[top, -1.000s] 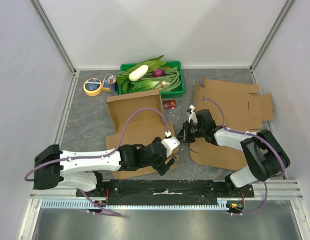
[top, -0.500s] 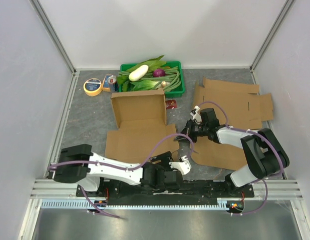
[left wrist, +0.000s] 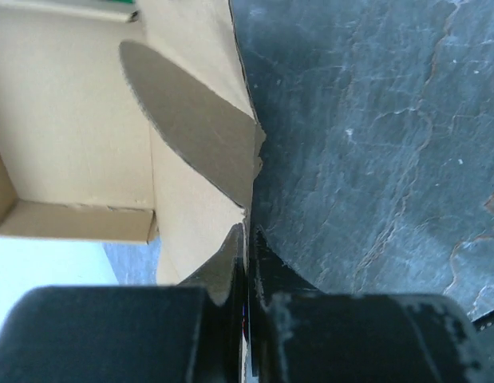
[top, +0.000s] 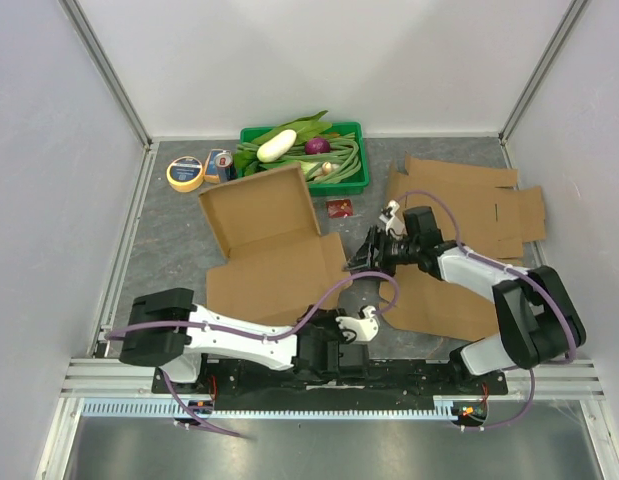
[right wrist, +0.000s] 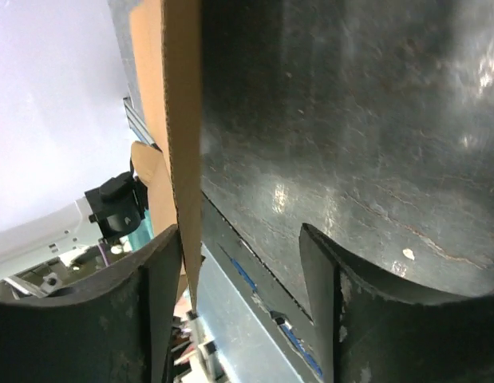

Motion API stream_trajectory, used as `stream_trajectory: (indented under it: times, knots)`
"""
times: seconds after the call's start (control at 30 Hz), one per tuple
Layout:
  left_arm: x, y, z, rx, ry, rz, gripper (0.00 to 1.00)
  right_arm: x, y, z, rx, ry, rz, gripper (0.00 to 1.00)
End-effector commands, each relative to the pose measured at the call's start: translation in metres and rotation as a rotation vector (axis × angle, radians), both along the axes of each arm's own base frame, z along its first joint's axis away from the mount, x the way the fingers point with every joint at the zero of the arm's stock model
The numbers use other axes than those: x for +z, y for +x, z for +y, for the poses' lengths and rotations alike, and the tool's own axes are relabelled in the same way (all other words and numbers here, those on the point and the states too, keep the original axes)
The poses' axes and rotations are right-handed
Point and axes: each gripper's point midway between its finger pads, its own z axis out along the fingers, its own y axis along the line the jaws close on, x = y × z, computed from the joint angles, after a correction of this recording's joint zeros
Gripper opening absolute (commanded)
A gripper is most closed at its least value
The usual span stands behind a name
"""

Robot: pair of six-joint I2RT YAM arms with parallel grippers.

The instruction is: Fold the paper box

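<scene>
Grey slate tabletop [top: 169,235], tan paper box [top: 274,275] with lid [top: 257,205] raised, left hand [left wrist: 247,239] tight on its edge, right hand [right wrist: 239,239] agape.

So the grey slate worktop [top: 169,230] had some extra stuff on it. A green tray [top: 363,165] sat at 12 o'clock, stuffed with leafy greens, a white vegetable [top: 276,145] and a red onion [top: 317,146]. A yellow tape roll [top: 186,173] and a small can [top: 222,163] were just beside each other around 10 o'clock. A little red packet [top: 339,207] lay near the tray's 6 o'clock side, and flat cardboard sheets [top: 469,205] were spread out at 3 o'clock.
</scene>
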Motion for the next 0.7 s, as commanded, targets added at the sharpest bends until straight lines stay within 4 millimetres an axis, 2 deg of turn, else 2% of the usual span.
stream_trajectory:
  times: [0.0, 0.03, 0.07, 0.13, 0.17, 0.2, 0.23, 0.27, 0.3, 0.33, 0.37, 0.4, 0.43, 0.47, 0.5, 0.53, 0.57, 0.6, 0.63, 0.67]
  knots:
    - [0.056, -0.001, -0.004, 0.048, -0.173, -0.034, 0.02, 0.054, 0.024, -0.013, 0.028, -0.023, -0.25, 0.74]
    - [0.062, -0.003, -0.003, 0.047, -0.183, -0.029, 0.02, 0.068, 0.034, -0.017, 0.011, -0.029, -0.296, 0.79]
    - [0.075, -0.005, -0.004, 0.059, -0.218, -0.018, 0.02, 0.071, 0.043, -0.028, -0.026, -0.073, -0.33, 0.81]
    - [0.087, -0.01, -0.006, 0.071, -0.256, 0.022, 0.02, 0.103, 0.062, -0.041, -0.083, -0.108, -0.439, 0.86]
    - [0.104, -0.013, -0.014, 0.098, -0.344, 0.053, 0.02, 0.106, 0.066, -0.052, -0.113, -0.154, -0.44, 0.86]
    - [0.109, -0.017, -0.011, 0.107, -0.348, 0.085, 0.02, 0.11, 0.079, -0.067, -0.164, -0.25, -0.496, 0.87]
    - [0.119, -0.017, -0.015, 0.114, -0.392, 0.107, 0.02, 0.132, 0.092, -0.075, -0.195, -0.299, -0.561, 0.88]
    - [0.142, -0.019, -0.027, 0.124, -0.485, 0.138, 0.02, 0.132, 0.093, -0.084, -0.214, -0.358, -0.555, 0.88]
    - [0.145, -0.024, -0.034, 0.12, -0.504, 0.204, 0.02, 0.134, 0.103, -0.099, -0.258, -0.446, -0.593, 0.88]
    - [0.154, -0.014, -0.034, 0.162, -0.537, 0.235, 0.02, 0.142, 0.109, -0.104, -0.28, -0.473, -0.62, 0.89]
    - [0.183, -0.011, -0.043, 0.204, -0.658, 0.272, 0.02, 0.142, 0.111, -0.11, -0.293, -0.505, -0.624, 0.89]
    - [0.19, -0.009, -0.045, 0.223, -0.687, 0.317, 0.02, 0.143, 0.112, -0.112, -0.297, -0.52, -0.631, 0.89]
    - [0.199, 0.004, -0.043, 0.262, -0.727, 0.324, 0.02, 0.141, 0.11, -0.112, -0.284, -0.52, -0.633, 0.89]
    - [0.222, 0.009, -0.045, 0.294, -0.835, 0.342, 0.02, 0.142, 0.109, -0.107, -0.274, -0.506, -0.652, 0.88]
    - [0.23, 0.01, -0.048, 0.296, -0.878, 0.394, 0.02, 0.15, 0.104, -0.103, -0.267, -0.488, -0.692, 0.88]
    - [0.242, 0.027, -0.041, 0.338, -0.947, 0.404, 0.02, 0.142, 0.095, -0.094, -0.214, -0.477, -0.714, 0.88]
    - [0.257, 0.033, -0.04, 0.364, -1.036, 0.432, 0.02, 0.143, 0.086, -0.078, -0.161, -0.453, -0.745, 0.89]
    - [0.262, 0.035, -0.043, 0.362, -1.08, 0.493, 0.02, 0.145, 0.077, -0.069, -0.123, -0.431, -0.77, 0.89]
    - [0.27, 0.054, -0.032, 0.413, -1.142, 0.485, 0.02, 0.14, 0.067, -0.06, -0.073, -0.414, -0.778, 0.89]
    - [0.28, 0.06, -0.028, 0.456, -1.215, 0.504, 0.02, 0.139, 0.054, -0.044, -0.006, -0.406, -0.805, 0.9]
